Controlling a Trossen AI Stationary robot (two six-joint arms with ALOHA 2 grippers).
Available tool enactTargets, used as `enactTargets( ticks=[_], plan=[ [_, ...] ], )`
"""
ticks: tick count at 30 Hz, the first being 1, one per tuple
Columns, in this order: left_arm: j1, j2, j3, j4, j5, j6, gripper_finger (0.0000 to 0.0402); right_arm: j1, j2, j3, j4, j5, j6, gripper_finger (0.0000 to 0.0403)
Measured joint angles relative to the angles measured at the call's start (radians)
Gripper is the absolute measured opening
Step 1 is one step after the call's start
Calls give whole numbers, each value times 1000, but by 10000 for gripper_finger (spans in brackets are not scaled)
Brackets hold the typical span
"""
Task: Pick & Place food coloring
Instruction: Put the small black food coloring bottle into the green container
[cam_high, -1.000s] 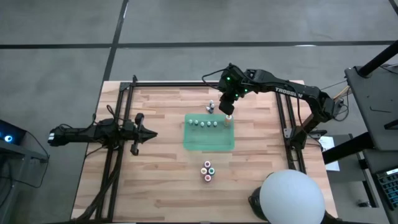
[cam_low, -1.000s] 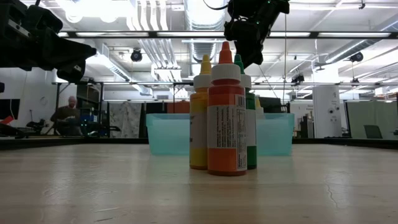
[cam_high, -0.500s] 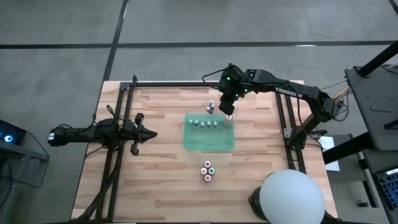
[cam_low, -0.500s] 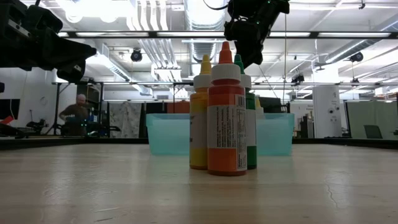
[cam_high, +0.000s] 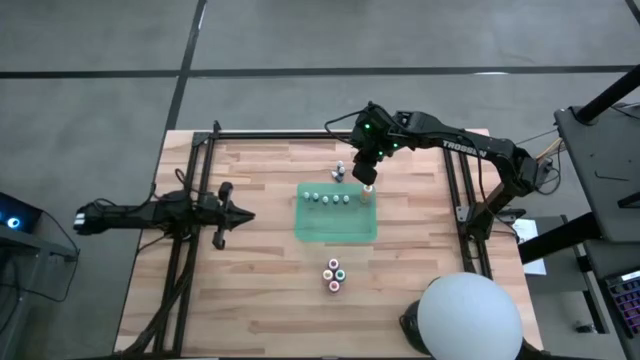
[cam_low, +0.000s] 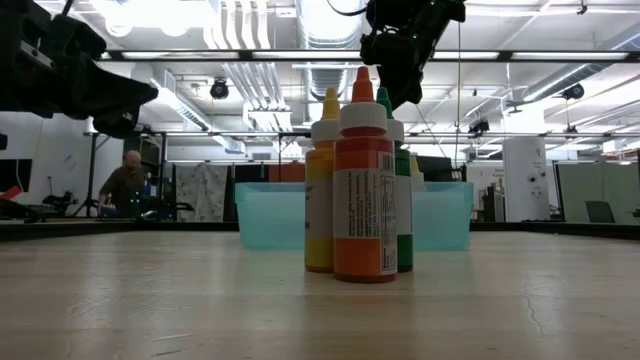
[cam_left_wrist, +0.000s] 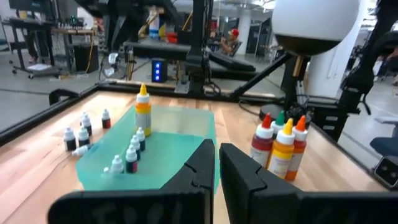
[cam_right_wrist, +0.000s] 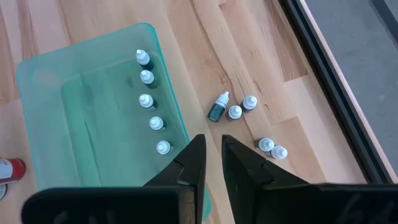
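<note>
The table has wide bare wood on its left half and along its near edge. A black frame runs along the far edge and down both sides. A white dome overhangs the near right corner.

A green tray sits near the middle. Five small bottles stand in a row along its far side. The yellow bottle stands upright in the tray at the right end of that row.

The right gripper hangs over that end of the row. Its fingers are all but closed, with only a slim gap and nothing in it. Loose bottles lie on the wood just beyond the tray's far edge, close to the frame. One is tipped over and the others are upright.

Four big bottles cluster near the tray's near side, touching or almost touching one another. In the low view they hide the middle of the tray.

The left gripper waits clenched and empty above bare wood, well left of the tray. A person is in the room behind.
</note>
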Motion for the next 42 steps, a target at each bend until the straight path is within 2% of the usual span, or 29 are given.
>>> enactTargets(
  ticks=[11,28,42],
  plan=[
    [4,27,0,1,0,0,0,0,0,0,0,0,0,43],
    [-1,-62,0,2,-1,0,0,0,0,0,0,0,0,43],
    [-11,-79,0,2,-1,0,0,0,0,0,0,0,-4,43]
  ],
)
